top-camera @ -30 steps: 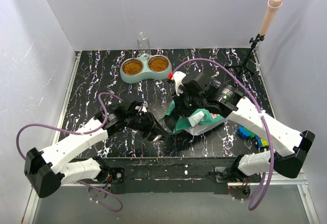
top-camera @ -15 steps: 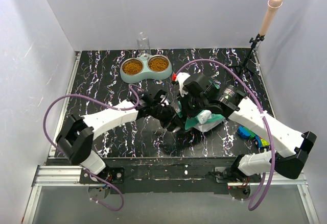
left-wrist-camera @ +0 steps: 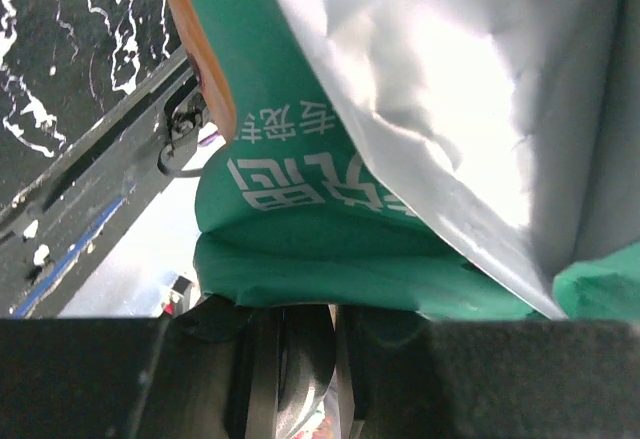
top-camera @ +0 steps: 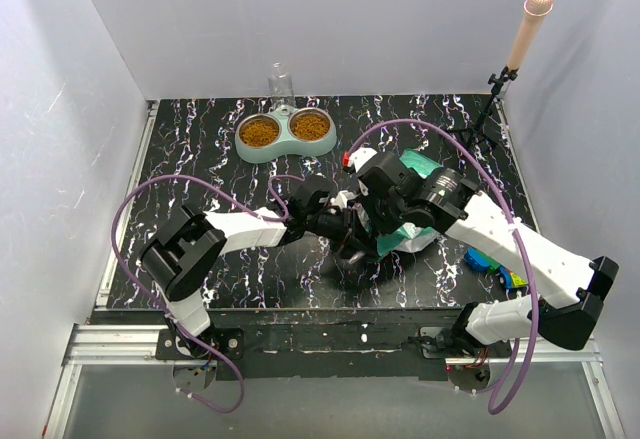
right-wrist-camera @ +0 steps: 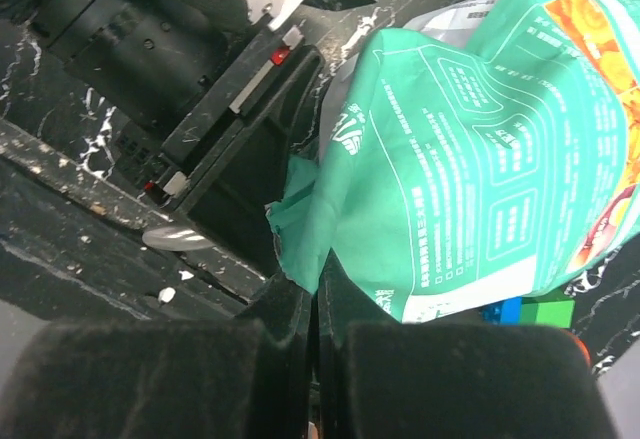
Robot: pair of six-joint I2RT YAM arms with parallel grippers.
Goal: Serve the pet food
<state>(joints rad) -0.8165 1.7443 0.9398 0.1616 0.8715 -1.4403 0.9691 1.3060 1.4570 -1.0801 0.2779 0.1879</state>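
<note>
The pet food bag (right-wrist-camera: 470, 139), with the left tool (left-wrist-camera: 295, 334) and its grey scoop (left-wrist-camera: 296, 384) and the right tool (right-wrist-camera: 312, 309) pressed against it, crowds the middle of the surface (top-camera: 190, 149). A double bowl (top-camera: 287, 139) and glass (top-camera: 281, 81) stand at 11 o'clock, a microphone stand (top-camera: 493, 109) at 1 and blue toys (top-camera: 485, 259) at 4. Open room lies from 8 to 10 o'clock, under a looping cable (top-camera: 170, 180).

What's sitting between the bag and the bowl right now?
A small white-and-red part of the right tool hangs at the far-left corner of the bag, on the line toward the bowl. A purple cable arcs above that stretch. Nothing else visible stands between them.
</note>
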